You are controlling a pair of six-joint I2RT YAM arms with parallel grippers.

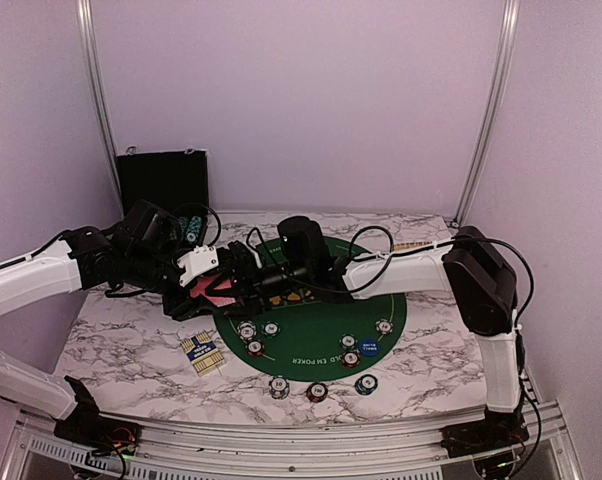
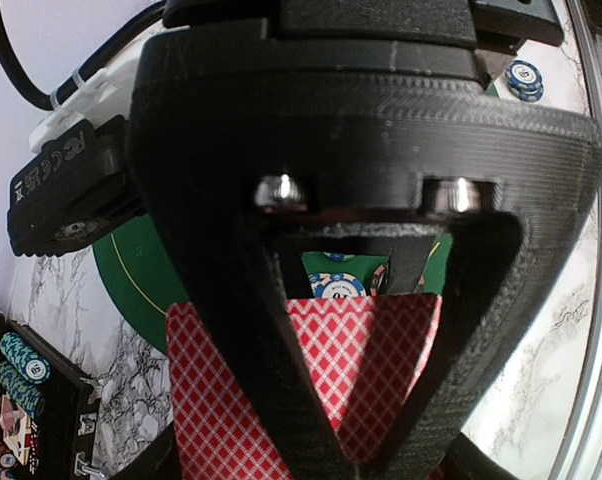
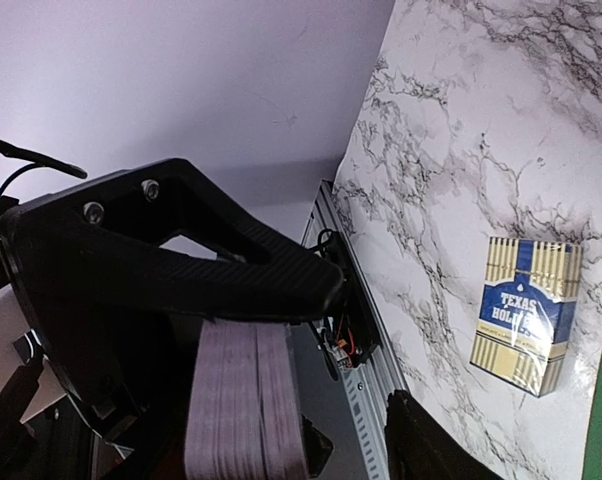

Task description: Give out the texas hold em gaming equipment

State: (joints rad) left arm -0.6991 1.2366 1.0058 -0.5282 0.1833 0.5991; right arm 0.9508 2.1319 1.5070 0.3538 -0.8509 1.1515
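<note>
Left gripper [image 2: 349,460]: closed on the deck of red-backed playing cards [image 2: 353,350]. One hollow black finger of the right gripper is seen as a V over the red diamond-patterned back.
Right gripper [image 1: 255,280]: spread open beside the same deck. In the right wrist view one black finger [image 3: 431,440] is seen standing clear of the stacked card edges.
Deck position: held off the table between the two wrists, over the left part of the round green felt mat [image 1: 311,300].
Mat lettering: "OLD EM POKER" can be read along the near edge.
Small round edge-striped poker chips [image 1: 255,348]: laid on the mat in two groups of three near its front. Three more are set on the table just in front of the mat.
Blue round button [image 1: 369,347]: placed among the right group; its white writing is too small to be read.
Blue-and-gold cardboard card box [image 3: 526,315]: printed "TEXAS" over "HOLD"; laid flat on the white marble-patterned table [image 1: 131,340], just left of the mat.
Black hinged case [image 1: 163,180]: stood open at the far left, with teal chips stored inside.
</note>
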